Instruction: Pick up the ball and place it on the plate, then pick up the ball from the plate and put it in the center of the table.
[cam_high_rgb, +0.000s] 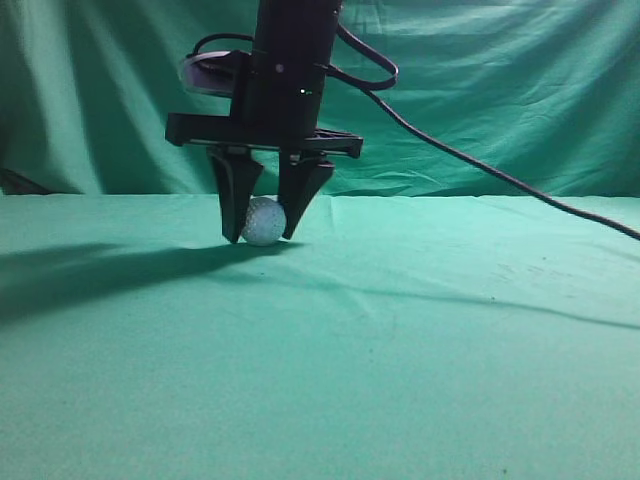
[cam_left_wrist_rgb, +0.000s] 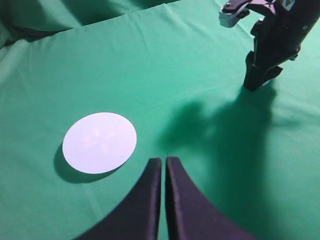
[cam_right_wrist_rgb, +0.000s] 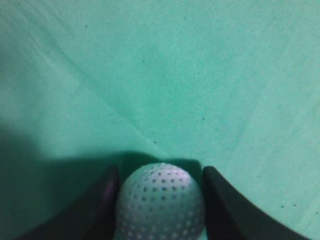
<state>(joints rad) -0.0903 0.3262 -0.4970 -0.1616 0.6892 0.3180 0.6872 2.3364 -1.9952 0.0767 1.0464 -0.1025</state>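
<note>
Ball's setting, the worktop (cam_high_rgb: 420, 350): green cloth, slightly wrinkled, with dark shadows beside and under the right tool.
Backdrop (cam_high_rgb: 520, 90): darker green draped cloth behind the right tool.
Right tool (cam_high_rgb: 262, 237): black, pointing straight down, tips at or just above the cloth — its two fingers (cam_right_wrist_rgb: 227, 210) sit on either side of the ball, pressed against it or very nearly so; a black cable trails off from the arm above it.
Left tool (cam_left_wrist_rgb: 163, 167): fingers drawn together with only a thin slit between them, holding nothing, well apart from the right tool.
Plate (cam_left_wrist_rgb: 99, 142): white, round, flat on the cloth, near the left tool's tips.
Ball (cam_right_wrist_rgb: 161, 204): white and dimpled — between the right tool's fingers, low at the cloth.
</note>
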